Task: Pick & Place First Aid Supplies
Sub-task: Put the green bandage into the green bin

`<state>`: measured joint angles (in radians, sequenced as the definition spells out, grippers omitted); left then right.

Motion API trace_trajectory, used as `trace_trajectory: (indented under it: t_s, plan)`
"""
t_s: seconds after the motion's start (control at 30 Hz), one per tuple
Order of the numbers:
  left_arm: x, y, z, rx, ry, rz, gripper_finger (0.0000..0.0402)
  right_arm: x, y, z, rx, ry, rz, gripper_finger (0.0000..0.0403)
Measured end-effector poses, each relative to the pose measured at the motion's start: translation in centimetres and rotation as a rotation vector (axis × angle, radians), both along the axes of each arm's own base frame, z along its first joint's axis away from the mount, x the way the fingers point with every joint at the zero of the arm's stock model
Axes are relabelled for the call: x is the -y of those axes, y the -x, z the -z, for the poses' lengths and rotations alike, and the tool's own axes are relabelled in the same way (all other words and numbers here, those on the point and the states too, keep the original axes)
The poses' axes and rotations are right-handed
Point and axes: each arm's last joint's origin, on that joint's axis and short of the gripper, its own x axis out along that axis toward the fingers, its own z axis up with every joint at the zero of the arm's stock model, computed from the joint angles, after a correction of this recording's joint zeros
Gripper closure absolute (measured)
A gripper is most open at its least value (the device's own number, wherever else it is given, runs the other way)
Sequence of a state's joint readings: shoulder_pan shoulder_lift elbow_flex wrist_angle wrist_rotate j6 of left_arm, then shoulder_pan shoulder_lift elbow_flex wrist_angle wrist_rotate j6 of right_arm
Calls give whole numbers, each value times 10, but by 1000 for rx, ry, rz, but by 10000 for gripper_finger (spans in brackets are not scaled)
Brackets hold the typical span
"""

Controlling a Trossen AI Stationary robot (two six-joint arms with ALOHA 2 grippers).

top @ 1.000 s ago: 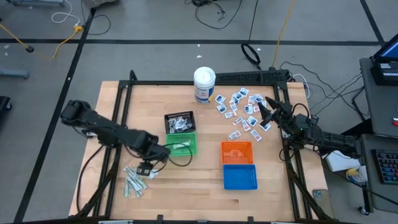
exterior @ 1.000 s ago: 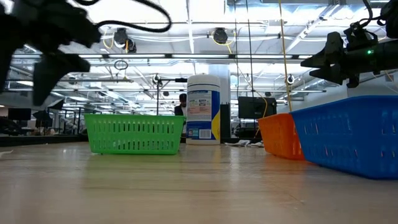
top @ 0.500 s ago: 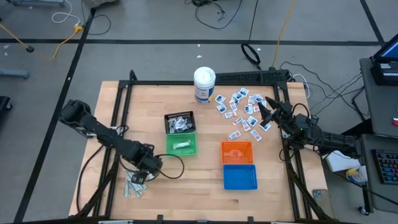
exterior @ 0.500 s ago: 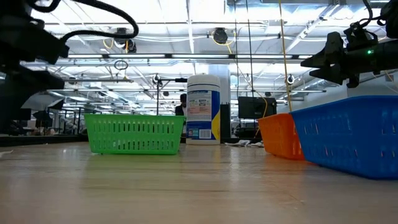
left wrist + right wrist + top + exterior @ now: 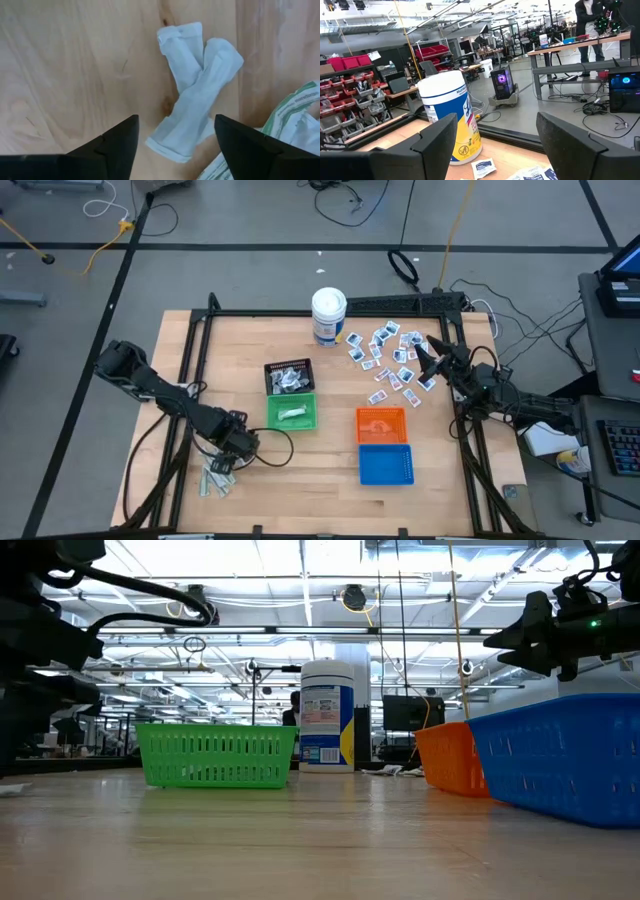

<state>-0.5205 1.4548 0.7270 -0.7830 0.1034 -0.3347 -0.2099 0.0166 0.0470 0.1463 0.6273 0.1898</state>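
White square packets with blue print [image 5: 390, 358] lie scattered on the far right of the table. Pale narrow strips [image 5: 213, 478] lie in a heap near the front left. The left wrist view shows two of these strips [image 5: 192, 95] lying crossed on the wood, beside green-printed packets [image 5: 295, 112]. My left gripper [image 5: 229, 461] points down just above the crossed strips, open, with a finger on either side and touching nothing. My right gripper [image 5: 424, 360] waits open and level at the right edge, above the white squares.
A black basket [image 5: 288, 365] and a green basket [image 5: 292, 423], both holding packets, stand mid-table. An orange basket [image 5: 381, 438] and a blue basket [image 5: 385, 476] stand to their right. A white canister [image 5: 328, 315] stands at the far edge. Bare wood lies between the baskets and the strip heap.
My left gripper has moved from beside the green basket toward the table's near left corner. It has sunk over the heap of strips. Its fingers stay open. The right arm has kept still.
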Motion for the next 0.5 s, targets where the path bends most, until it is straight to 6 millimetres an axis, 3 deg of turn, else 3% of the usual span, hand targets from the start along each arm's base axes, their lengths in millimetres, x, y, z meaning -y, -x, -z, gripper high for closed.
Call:
trace_trajectory:
  t_s: [0.5]
  plan:
    - [1, 0, 0, -15, 40, 36, 374, 0, 0, 0, 0, 0, 0, 135]
